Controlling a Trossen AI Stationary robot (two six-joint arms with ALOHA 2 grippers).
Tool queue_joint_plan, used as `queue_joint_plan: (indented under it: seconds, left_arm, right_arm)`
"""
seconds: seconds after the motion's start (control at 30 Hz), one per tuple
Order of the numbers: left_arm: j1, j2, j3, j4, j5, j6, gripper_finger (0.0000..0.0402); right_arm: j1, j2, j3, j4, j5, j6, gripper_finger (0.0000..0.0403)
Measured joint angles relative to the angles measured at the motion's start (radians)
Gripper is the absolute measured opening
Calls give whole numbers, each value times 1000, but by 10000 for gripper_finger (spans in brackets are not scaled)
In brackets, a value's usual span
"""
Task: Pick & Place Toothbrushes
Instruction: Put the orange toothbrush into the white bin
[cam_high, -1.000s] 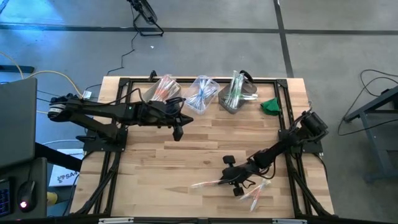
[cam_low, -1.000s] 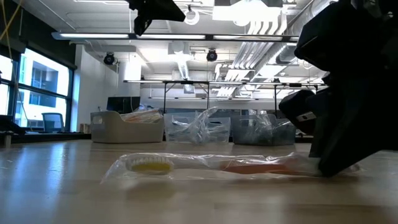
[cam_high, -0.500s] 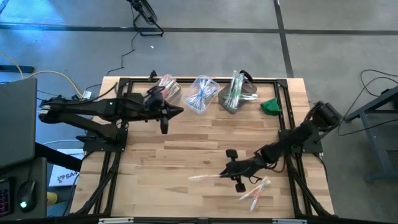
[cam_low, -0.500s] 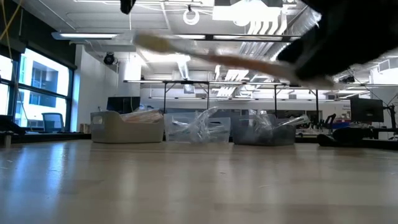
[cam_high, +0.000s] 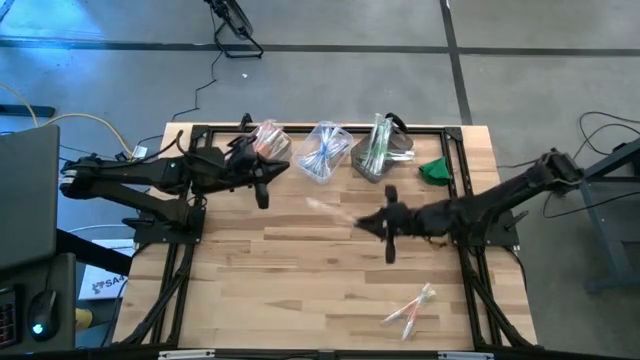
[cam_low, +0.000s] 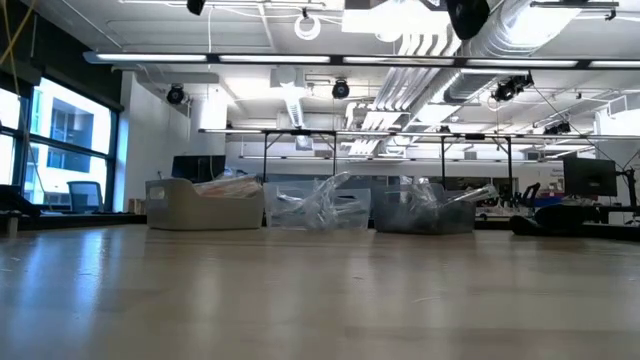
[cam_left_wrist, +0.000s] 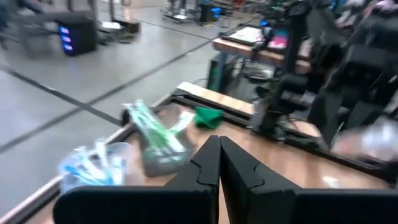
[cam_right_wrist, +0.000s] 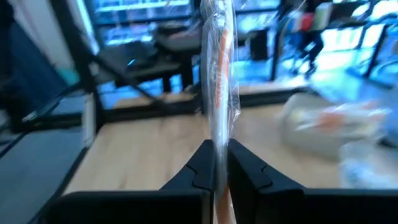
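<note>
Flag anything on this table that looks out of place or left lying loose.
Two wrapped toothbrushes lie crossed and loose on the bare wood near the table's front edge, far from the bins at the back. The right gripper carries an orange-handled toothbrush in its jaws.

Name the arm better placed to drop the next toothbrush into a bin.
Right. Its gripper is shut on an orange-handled toothbrush, lifted over mid-table; the left gripper is shut, empty, near the bins.

The pale planked wooden desk (cam_high: 300, 260) has a smooth, faintly sheened finish. The orange-handled toothbrush (cam_right_wrist: 220, 68) sits in clear, crinkled, glossy plastic wrap between matt black fingers (cam_right_wrist: 200, 169). Three bins (cam_low: 205, 209) look plastic, stuffed with shiny wrappers.
</note>
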Motion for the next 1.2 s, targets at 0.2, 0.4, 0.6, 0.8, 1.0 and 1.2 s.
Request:
queue_joint_plan:
  seconds: [0.2, 0.4, 0.6, 0.8, 1.0, 1.2]
  left_arm:
    - [62, 11, 1, 6, -29, 34, 0]
    - [234, 28, 1, 22, 239, 54, 0]
    - [369, 85, 2, 216, 461, 58, 0]
    - [419, 176, -1, 365, 573, 56, 0]
    - [427, 238, 1, 472, 589, 62, 0]
    - [425, 249, 1, 509, 518, 113, 5]
  right_arm:
    - [-156, -42, 0, 30, -94, -77, 15]
    - [-360, -31, 0, 106, -301, -99, 15]
    - [-558, -20, 0, 163, -531, -97, 15]
    - [-686, -1, 1, 220, -686, -97, 15]
    - [-749, 66, 0, 293, -756, -91, 15]
    - [-762, 135, 0, 395, -760, -88, 15]
